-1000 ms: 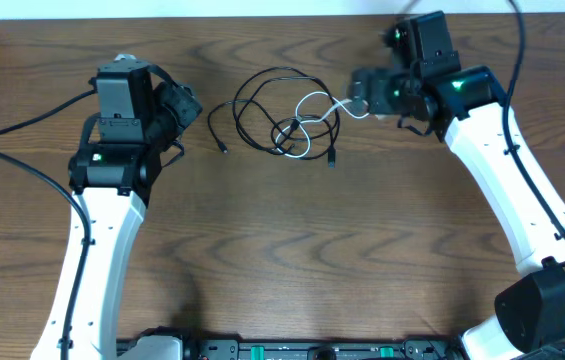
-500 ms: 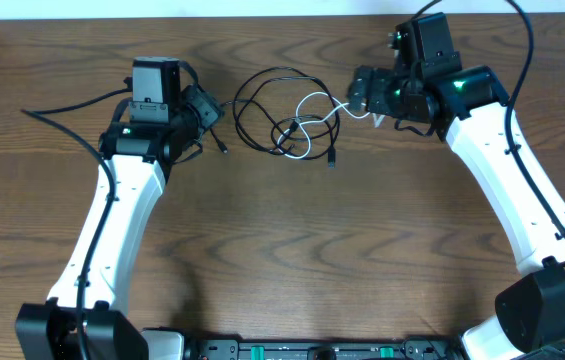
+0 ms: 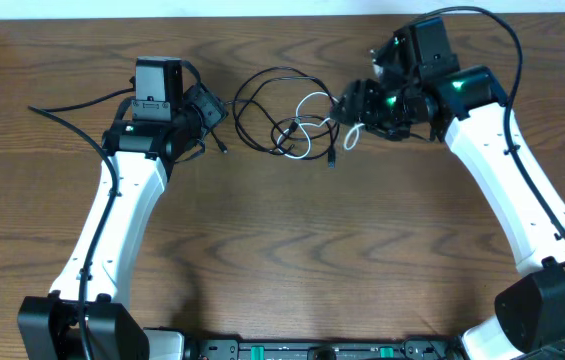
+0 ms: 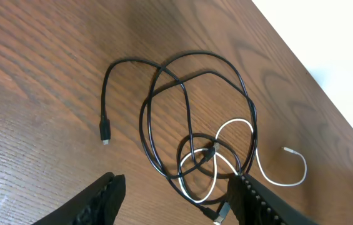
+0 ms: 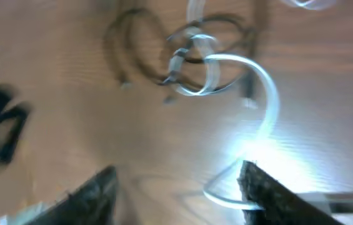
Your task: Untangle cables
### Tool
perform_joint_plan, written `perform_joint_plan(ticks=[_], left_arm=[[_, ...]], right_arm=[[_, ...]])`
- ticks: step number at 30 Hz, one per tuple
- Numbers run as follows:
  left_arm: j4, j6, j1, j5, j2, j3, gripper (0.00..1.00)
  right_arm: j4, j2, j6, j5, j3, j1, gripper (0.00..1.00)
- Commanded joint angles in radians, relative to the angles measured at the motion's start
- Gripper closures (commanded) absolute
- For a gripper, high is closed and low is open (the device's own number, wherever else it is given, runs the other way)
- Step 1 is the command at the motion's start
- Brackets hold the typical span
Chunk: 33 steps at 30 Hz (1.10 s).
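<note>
While the cables [image 3: 287, 125] lie in one knot at the far middle of the counter [image 3: 292, 250], I read the step in hand as the first grasp: one arm stands on each side of the pile, and part of the white cable is raised at the right gripper.

- Left fingers [image 4: 95, 203]: apart and empty, hovering just short of the tangle. The free plug end [image 4: 104, 136] of a black cable lies on the wood just ahead of one of them.
- Right fingers [image 5: 270, 194]: also apart. The white cable [image 5: 270, 94] runs between them, but this wrist view is blurred and I see no pinch on it.

Next move, as I judge it:

1. Close the right fingers on the white cable near its loose end and draw it outward, away from the knot.
2. Take the black plug end with the left fingers and hold it, or pull the opposite way.
3. Pull slowly. The white loop looks threaded through the black loops near the centre and could tighten.

Surface: brown wood grain, flat and matte. Room: a pale strip [image 3: 162, 8] shows beyond the far edge, and a dark rail [image 3: 312, 350] runs along the near edge
</note>
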Motion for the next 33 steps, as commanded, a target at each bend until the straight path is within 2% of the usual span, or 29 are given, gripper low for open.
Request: perform_joint_plan(ticks=[1,3,4,5,6,7,8,9,12,14,18,23,33], left_arm=[[0.002,0.013,-0.003,0.009,0.0,0.011,0.41],[0.002,0.013,-0.003,0.009,0.0,0.011,0.41],[0.002,0.013,-0.003,0.009,0.0,0.011,0.41],[0.002,0.013,-0.003,0.009,0.0,0.011,0.41],[0.002,0.013,-0.003,0.009,0.0,0.011,0.41],[0.002,0.013,-0.003,0.009,0.0,0.011,0.41],[0.002,0.013,-0.003,0.01,0.0,0.011,0.41],[0.002,0.013,-0.003,0.019,0.0,0.011,0.41],[0.01,0.014,-0.003,0.119,0.0,0.011,0.41],[0.021,0.019,-0.003,0.191,0.0,0.011,0.41],[0.045,0.106,-0.003,0.327,0.0,0.011,0.41],[0.07,0.201,-0.003,0.48,0.0,0.011,0.41],[0.154,0.2,-0.004,0.675,0.0,0.011,0.41]], right_arm=[[-0.076,-0.003,0.227,0.381,0.002,0.021,0.74],[-0.106,-0.003,0.283,0.427,0.002,0.03,0.73],[-0.105,-0.003,0.28,0.414,0.002,0.032,0.66],[-0.105,-0.003,0.28,0.401,0.002,0.035,0.53],[-0.102,-0.003,0.28,0.385,0.002,0.039,0.32],[-0.1,-0.003,0.28,0.38,0.002,0.042,0.2],[-0.094,-0.003,0.28,0.374,0.002,0.047,0.1],[-0.089,-0.003,0.28,0.37,0.002,0.049,0.07],[-0.051,-0.003,0.277,0.312,0.002,0.058,0.04],[0.003,-0.003,0.223,0.226,0.002,0.061,0.02],[0.139,-0.003,0.125,0.034,0.002,0.061,0.01],[0.251,-0.003,0.127,-0.024,0.002,0.06,0.01],[0.567,-0.003,0.308,-0.138,0.002,0.053,0.01]])
